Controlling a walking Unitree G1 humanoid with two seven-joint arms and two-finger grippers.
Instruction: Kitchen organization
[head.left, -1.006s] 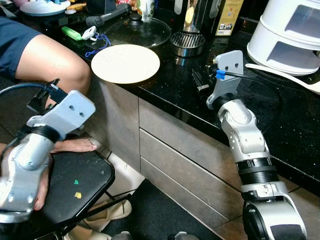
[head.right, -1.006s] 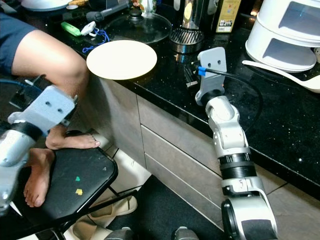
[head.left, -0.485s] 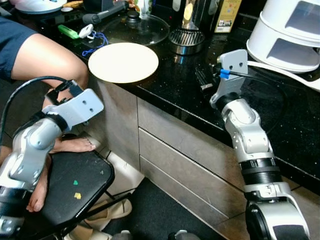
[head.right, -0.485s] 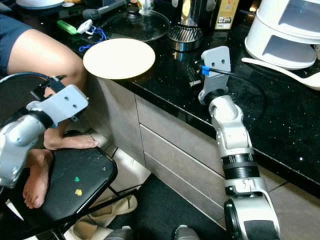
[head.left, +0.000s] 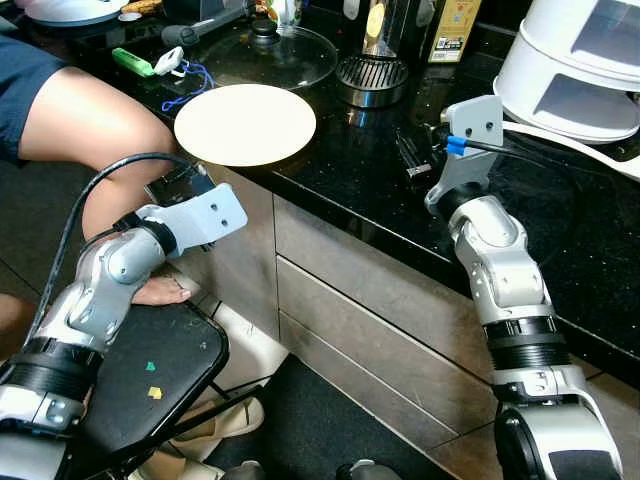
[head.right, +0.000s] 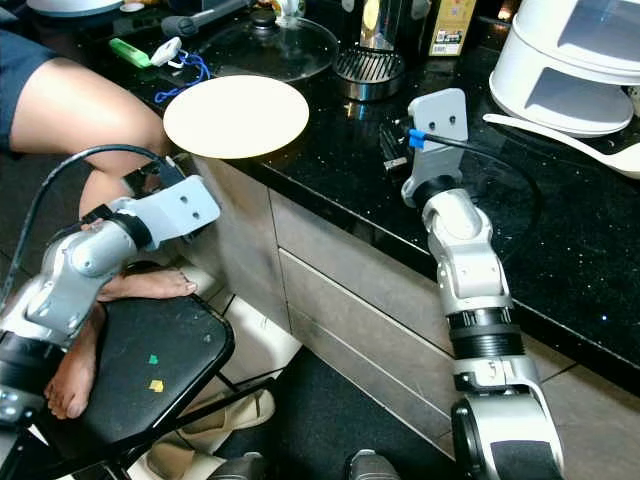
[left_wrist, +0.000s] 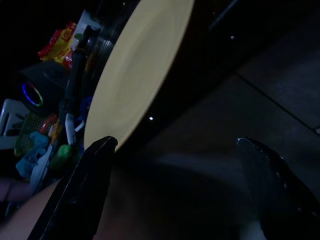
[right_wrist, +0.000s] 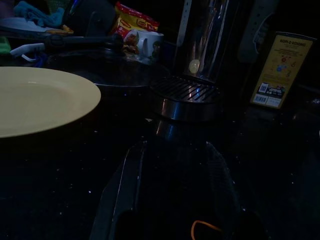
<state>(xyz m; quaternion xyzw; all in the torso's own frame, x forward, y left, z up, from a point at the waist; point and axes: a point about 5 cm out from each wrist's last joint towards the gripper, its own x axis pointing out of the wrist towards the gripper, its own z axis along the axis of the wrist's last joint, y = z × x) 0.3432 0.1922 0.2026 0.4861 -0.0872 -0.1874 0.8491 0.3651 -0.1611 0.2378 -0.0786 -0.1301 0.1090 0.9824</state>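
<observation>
A round cream plate (head.left: 245, 123) lies on the black countertop (head.left: 360, 180), its rim reaching past the counter's near left edge. My left gripper (head.left: 172, 186) is just below and to the left of that rim, beside the cabinet front. It is open with nothing between its fingers (left_wrist: 97, 155), and the left wrist view shows the plate (left_wrist: 140, 65) edge-on just beyond them. My right gripper (head.left: 412, 155) rests low over the counter, right of the plate, fingers slightly apart and empty, aimed toward a round metal grate (right_wrist: 185, 95).
A person's bare leg (head.left: 90, 130) is beside my left arm, a foot (head.left: 155, 292) on a black chair (head.left: 160, 370). A glass pot lid (head.left: 265, 55), white appliance (head.left: 580, 60), white ladle (head.left: 570, 145), carton and metal coffee maker crowd the counter. Grey drawers (head.left: 360, 300) lie below.
My left arm has lowered and swung right, from over the chair to the counter edge below the plate. The right arm has barely moved.
</observation>
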